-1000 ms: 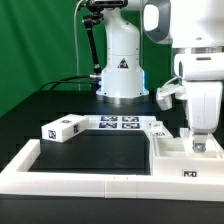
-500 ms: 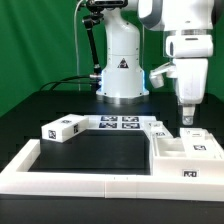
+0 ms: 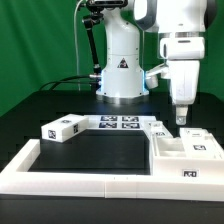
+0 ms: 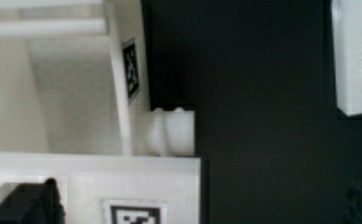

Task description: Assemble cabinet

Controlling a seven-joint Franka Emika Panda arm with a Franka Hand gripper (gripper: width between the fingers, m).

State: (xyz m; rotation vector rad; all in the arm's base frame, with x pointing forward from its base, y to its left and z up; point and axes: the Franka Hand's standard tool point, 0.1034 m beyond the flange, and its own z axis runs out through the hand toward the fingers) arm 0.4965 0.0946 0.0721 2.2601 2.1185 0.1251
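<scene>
Your gripper (image 3: pixel 181 119) hangs in the air, pointing straight down above the part of the black worktop (image 3: pixel 100 150) nearest its edge on the exterior view's right. It is empty. In the wrist view one dark fingertip (image 4: pixel 27 205) sits far out at the side of the picture, so the jaws stand apart with nothing between them. The cabinet (image 3: pixel 185 155) lies unassembled in several white pieces. Its hollow box (image 3: pixel 172 150) lies below the gripper, in the near corner on the exterior view's right, set against the low white rail (image 3: pixel 90 182) that runs along the near edge. A tagged panel (image 3: pixel 203 143) rests at the box's far side, just below and beside the gripper. A loose block (image 3: pixel 62 128) with marker tags lies tilted well apart from the box, toward the edge on the exterior view's left. Two small pieces (image 3: pixel 157 128) sit near the far side of the box, just beside the marker board (image 3: pixel 120 123), which lies flat toward the far edge in front of the arm's base (image 3: pixel 122 70). The wrist view looks down on a white cabinet wall (image 4: pixel 71 90) carrying a tag (image 4: pixel 133 62), with a short round peg (image 4: pixel 173 132) jutting from its edge over the dark worktop; it is too blurred to tell more.
</scene>
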